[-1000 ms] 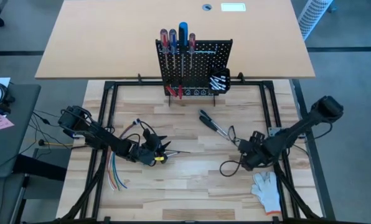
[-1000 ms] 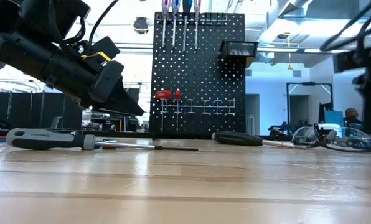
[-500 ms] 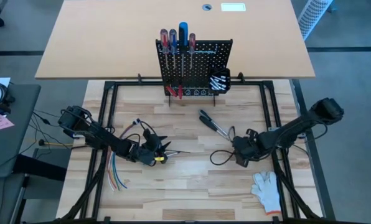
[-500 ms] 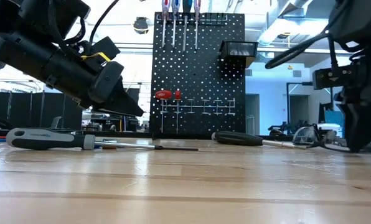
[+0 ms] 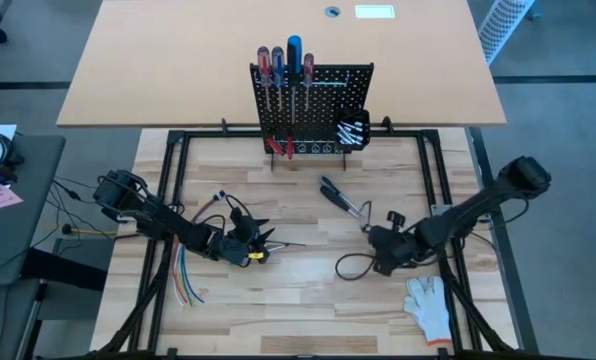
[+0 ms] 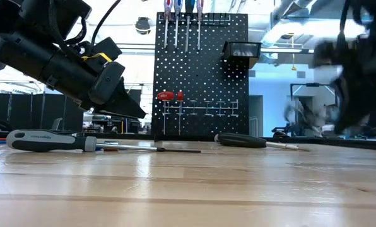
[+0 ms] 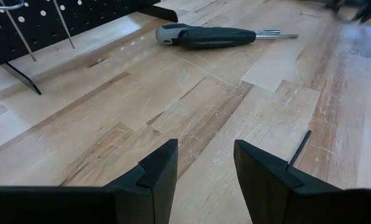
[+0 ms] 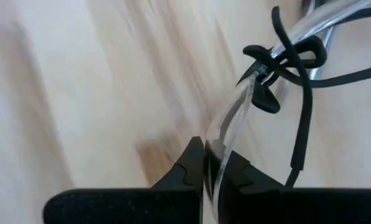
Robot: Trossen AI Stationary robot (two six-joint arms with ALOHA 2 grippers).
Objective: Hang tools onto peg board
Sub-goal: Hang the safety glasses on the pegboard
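Only the right wrist view shows the right pincer (image 8: 211,165) clenched on clear safety glasses (image 8: 235,118); from above, the left pincer (image 5: 261,240) hovers released beside a screwdriver (image 5: 278,246).

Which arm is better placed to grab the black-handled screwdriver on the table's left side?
Left. Its open tool hangs right over that screwdriver, while the right tool is shut on clear glasses farther away.

No text, label, brand, number or sign can be read on anything here.
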